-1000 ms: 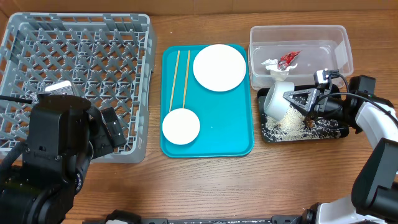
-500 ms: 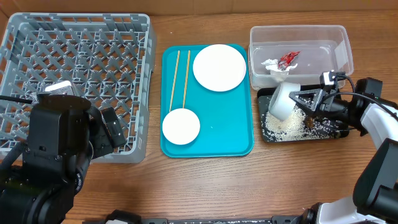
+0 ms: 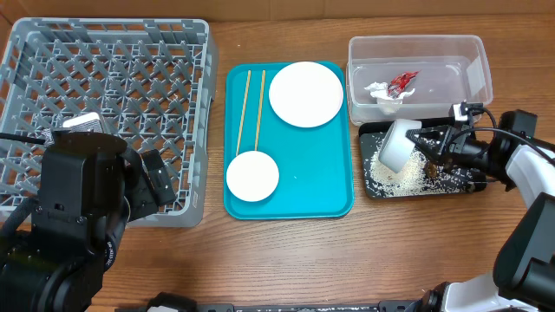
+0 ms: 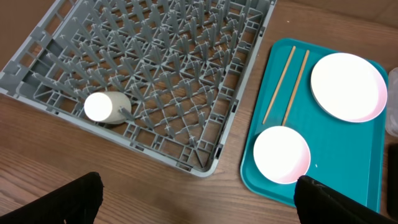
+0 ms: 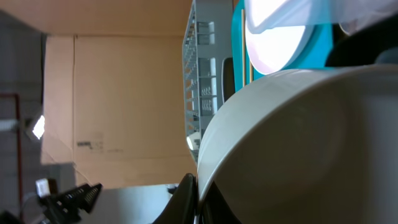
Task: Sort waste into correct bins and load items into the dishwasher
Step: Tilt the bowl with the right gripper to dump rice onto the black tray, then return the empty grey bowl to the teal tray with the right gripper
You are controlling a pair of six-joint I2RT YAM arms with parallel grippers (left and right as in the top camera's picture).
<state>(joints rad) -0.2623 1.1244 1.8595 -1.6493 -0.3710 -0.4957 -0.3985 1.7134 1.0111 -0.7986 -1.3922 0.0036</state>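
My right gripper (image 3: 423,140) is shut on the rim of a whitish bowl (image 3: 395,145), holding it tipped on its side over the black tray (image 3: 468,185). The bowl's inside (image 5: 298,137) fills much of the right wrist view, its rim pinched between my fingers (image 5: 186,196). White rice (image 3: 395,178) and a brown lump (image 3: 431,171) lie in that tray. The clear tub (image 3: 481,65) holds the red wrapper (image 3: 402,82) and the white paper scrap (image 3: 378,89). My left gripper (image 4: 199,199) hangs open over bare table near the grey rack's (image 4: 180,68) front edge. A white cup (image 4: 107,107) lies in the rack.
The teal tray (image 3: 299,195) between rack and bins carries the white plate (image 3: 305,94), two chopsticks (image 3: 251,108) and a pinkish bowl (image 3: 252,176). The left arm's black body (image 3: 87,199) covers the rack's near corner in the overhead view.
The right gripper has drawn back slightly to the right and turned a little, keeping the bowl tipped on its side over the rice. The left arm has not moved.
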